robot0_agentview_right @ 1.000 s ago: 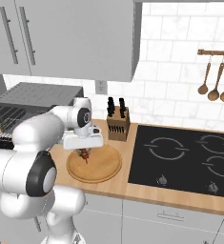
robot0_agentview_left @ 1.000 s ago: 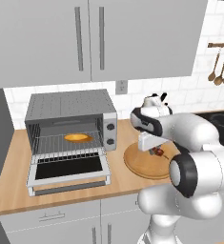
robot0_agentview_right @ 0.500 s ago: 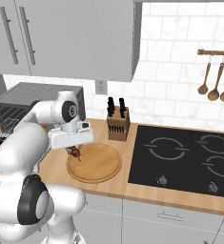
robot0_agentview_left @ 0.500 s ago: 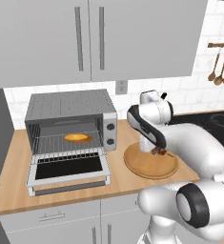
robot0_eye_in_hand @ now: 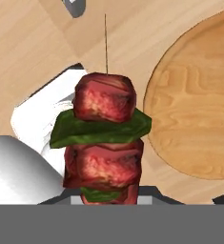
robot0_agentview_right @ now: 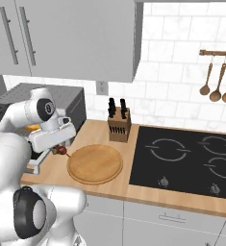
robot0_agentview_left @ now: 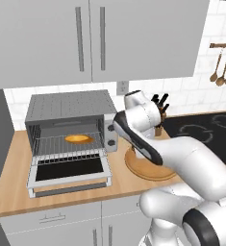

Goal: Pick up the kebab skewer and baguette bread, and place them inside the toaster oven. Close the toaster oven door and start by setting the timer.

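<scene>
**Skewer in the claw, bread already racked**

Since the thin wooden kebab skewer, threaded with dark red meat chunks and green pepper slices, stands straight up out of the claw in the hand view, we read it as gripped at its lower end, stick tip pointing away. We judge it light and stiff along the stick but soft and a bit slippery at the chunks; the bare stick end or the bottom chunk is the sane hold, squeezing the meat risks sliding it. The two-finger dark gripper is closed narrow on the skewer, carried above the counter just left of the round wooden plate. Farther on, we see the oblong golden-yellow baguette bread lying on the wire rack inside the boxy silver-grey toaster oven, its black-glass drop-down toaster oven door folded open and flat.
</scene>
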Robot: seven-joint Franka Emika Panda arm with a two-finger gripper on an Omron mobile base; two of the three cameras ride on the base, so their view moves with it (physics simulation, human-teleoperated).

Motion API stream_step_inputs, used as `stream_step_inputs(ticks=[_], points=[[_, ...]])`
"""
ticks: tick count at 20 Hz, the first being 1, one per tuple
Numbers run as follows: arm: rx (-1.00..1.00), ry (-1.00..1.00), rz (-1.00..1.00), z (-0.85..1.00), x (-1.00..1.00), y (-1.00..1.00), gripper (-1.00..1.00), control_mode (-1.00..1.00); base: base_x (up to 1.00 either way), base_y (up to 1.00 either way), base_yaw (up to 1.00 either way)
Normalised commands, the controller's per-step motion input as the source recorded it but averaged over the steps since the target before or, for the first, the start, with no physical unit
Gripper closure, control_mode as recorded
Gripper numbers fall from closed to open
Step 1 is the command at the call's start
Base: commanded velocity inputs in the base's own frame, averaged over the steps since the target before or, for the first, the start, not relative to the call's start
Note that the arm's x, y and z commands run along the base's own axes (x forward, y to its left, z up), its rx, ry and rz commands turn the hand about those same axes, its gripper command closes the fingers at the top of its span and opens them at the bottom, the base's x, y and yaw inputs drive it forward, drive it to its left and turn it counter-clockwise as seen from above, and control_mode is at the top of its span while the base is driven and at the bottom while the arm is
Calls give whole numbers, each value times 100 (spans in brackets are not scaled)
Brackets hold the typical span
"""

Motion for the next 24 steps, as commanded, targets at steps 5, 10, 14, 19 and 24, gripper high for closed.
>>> stream_step_inputs(ticks=[5,10,14,19,24], points=[[-5,-3,20,34,-15,71,100,-100,0,0,0],[-2,-17,23,24,-6,63,100,-100,0,0,0],[0,-15,26,15,-2,41,100,-100,0,0,0],[0,-14,18,2,15,47,100,-100,0,0,0],[0,-6,16,0,28,50,100,-100,0,0,0]])
